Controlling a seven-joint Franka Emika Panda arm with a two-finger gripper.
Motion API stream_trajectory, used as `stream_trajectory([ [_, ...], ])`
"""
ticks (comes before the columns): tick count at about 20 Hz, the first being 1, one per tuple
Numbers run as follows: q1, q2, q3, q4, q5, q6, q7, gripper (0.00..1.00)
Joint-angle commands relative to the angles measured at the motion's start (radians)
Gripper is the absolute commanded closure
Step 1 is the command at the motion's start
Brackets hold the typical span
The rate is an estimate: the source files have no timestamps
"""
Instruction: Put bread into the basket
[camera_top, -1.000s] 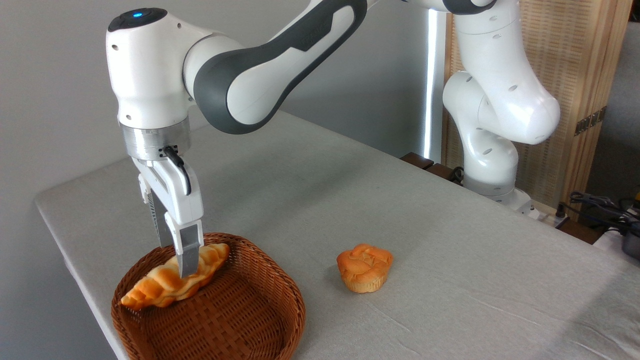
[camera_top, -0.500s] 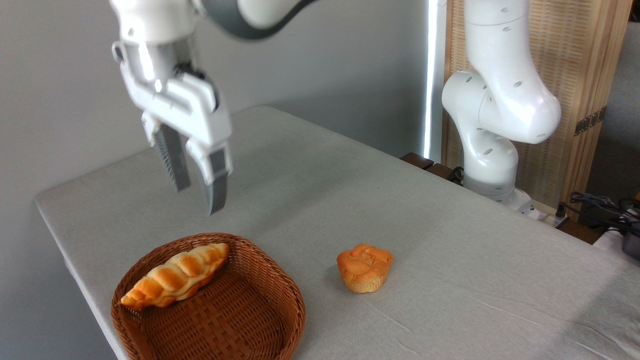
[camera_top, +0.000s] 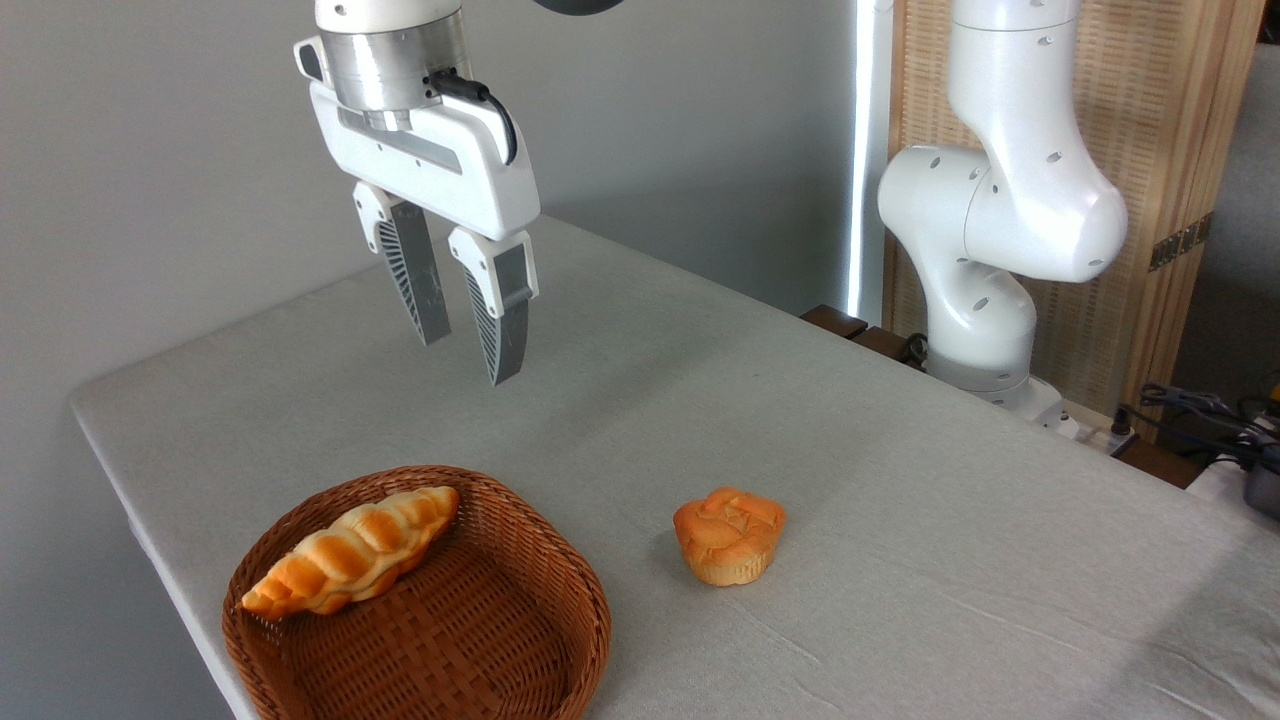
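In the lower left of the frame, the bread (camera_top: 352, 550) lies inside the basket (camera_top: 560, 570), against its left rim. The gripper (camera_top: 470, 358) hangs in the upper left, jaws apart and empty. A bun (camera_top: 729, 535) sits centre frame on the table (camera_top: 900, 480).

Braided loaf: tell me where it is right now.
The braided loaf lies in the basket at the lower left, against its back-left rim, left of the round bun.

The bread (camera_top: 352, 551) is a long twisted loaf with pointy ends, shiny gold and orange. It lies slanted inside the basket (camera_top: 560, 580), along the back left side. The basket is round, low and woven, reddish brown, with a thick rim.
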Motion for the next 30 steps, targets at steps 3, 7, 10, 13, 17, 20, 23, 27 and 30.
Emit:
stream_trajectory([
  [3, -0.077, -0.026, 0.107, -0.021, 0.023, 0.000, 0.021, 0.00],
  [7, -0.069, -0.026, 0.115, -0.004, 0.024, -0.015, 0.022, 0.00],
  [10, -0.069, -0.026, 0.115, -0.001, 0.024, -0.015, 0.021, 0.00],
  [13, -0.092, -0.025, 0.153, 0.003, 0.026, -0.015, 0.021, 0.00],
  [17, -0.092, -0.022, 0.156, 0.011, 0.027, -0.015, 0.013, 0.00],
  [20, -0.092, -0.019, 0.155, 0.013, 0.027, -0.021, 0.012, 0.00],
  [23, -0.092, -0.011, 0.155, 0.033, 0.029, -0.067, 0.038, 0.00],
  [27, -0.090, -0.011, 0.156, 0.036, 0.027, -0.089, 0.133, 0.00],
  [30, -0.089, -0.011, 0.155, 0.037, 0.027, -0.089, 0.134, 0.00],
])
